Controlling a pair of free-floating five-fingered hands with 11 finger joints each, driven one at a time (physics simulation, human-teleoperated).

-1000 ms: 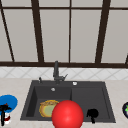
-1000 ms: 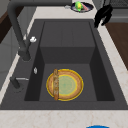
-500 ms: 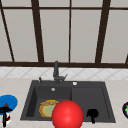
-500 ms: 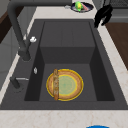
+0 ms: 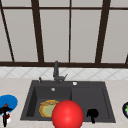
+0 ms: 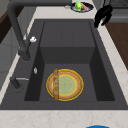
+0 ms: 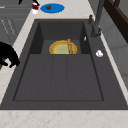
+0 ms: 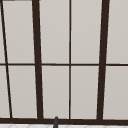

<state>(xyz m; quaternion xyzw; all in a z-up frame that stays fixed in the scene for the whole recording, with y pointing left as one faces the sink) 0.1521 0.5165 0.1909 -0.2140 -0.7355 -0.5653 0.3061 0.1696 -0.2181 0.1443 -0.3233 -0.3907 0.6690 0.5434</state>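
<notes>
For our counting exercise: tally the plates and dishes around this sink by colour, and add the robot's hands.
Yellow-rimmed plate in the basin: 1
Blue plate on the counter: 1
Dark dish with green food: 1
Black hands, left hand and right hand: 2
Total: 5

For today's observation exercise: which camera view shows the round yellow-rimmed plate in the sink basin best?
The left side view: the round yellow-rimmed plate lies whole and near. The right side view shows it farther off; in the front view a red ball partly covers it.
</notes>
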